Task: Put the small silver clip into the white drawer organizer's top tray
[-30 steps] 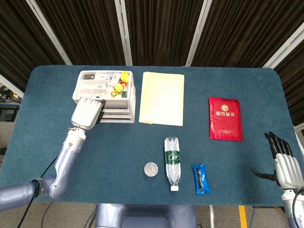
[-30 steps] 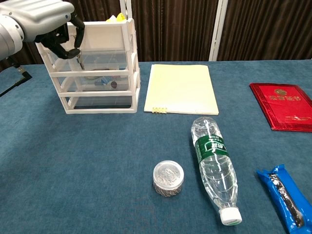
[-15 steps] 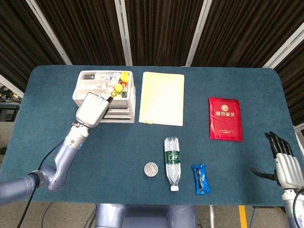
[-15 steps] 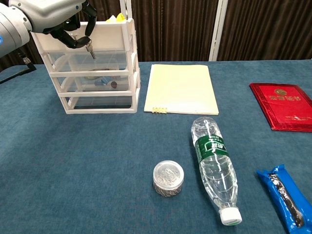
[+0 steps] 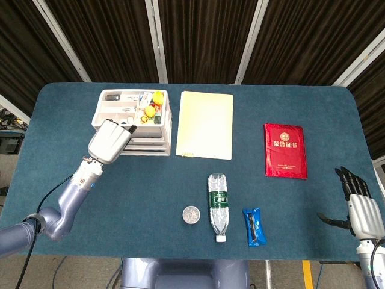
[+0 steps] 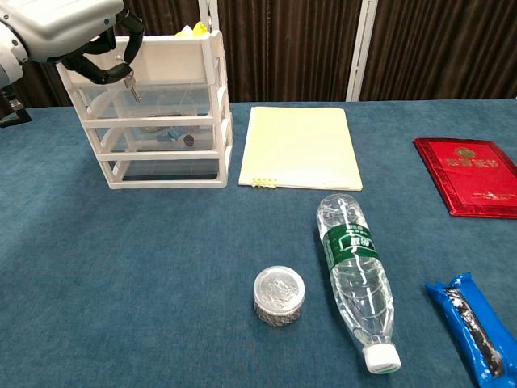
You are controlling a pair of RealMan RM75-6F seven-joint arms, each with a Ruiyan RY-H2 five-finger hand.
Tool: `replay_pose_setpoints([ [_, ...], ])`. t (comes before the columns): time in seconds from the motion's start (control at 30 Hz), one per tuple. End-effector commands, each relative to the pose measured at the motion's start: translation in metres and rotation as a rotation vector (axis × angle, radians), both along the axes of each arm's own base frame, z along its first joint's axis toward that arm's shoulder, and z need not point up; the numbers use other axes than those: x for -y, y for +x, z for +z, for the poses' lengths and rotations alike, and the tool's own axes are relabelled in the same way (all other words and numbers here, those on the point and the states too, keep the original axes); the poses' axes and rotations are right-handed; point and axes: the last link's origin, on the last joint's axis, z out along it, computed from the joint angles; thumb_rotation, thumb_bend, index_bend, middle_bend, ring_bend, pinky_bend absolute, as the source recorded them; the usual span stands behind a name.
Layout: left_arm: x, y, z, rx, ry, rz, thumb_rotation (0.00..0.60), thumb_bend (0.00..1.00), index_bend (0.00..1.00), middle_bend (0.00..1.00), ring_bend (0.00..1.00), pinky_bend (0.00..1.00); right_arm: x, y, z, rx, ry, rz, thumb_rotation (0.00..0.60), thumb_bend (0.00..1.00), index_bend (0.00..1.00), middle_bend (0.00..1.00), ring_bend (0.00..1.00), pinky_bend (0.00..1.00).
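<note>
Clip (image 6: 130, 83) | long axis near vertical, hanging | left hand (image 6: 77, 36) pinches

The head view looks steeply down over the whole counter (image 5: 120, 180), while the chest view faces forward low and close, both sharing the drawer organizer (image 6: 161, 121).

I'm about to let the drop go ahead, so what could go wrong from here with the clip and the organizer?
1. In the chest view the left hand pinches the small silver clip at the front edge of the white drawer organizer, not clearly over its top tray. Released here, it might fall in front onto the table.
2. The top tray already holds small items, including a yellow piece; the clip could bounce off them.
3. The hand hangs close to the organizer's frame and could nudge it.
</note>
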Motion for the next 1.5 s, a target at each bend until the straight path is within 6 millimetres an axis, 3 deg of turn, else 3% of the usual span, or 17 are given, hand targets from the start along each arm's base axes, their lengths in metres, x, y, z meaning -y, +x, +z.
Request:
replay_pose_setpoints([
  [0.03,0.0,-0.004,0.001,-0.005,0.003,-0.012,0.6,0.44,0.59,1.0,1.0,0.88,0.0,0.0,0.0,-0.001,0.0,-0.001,0.6,0.0,0.01,0.0,0.0,0.0],
  [1.5,-0.009,-0.017,-0.014,0.013,0.051,-0.079,0.6,0.44,0.57,1.0,1.0,0.88,0.0,-0.001,-0.001,-0.004,0.0,-0.001,0.6,0.0,0.01,0.0,0.0,0.0],
])
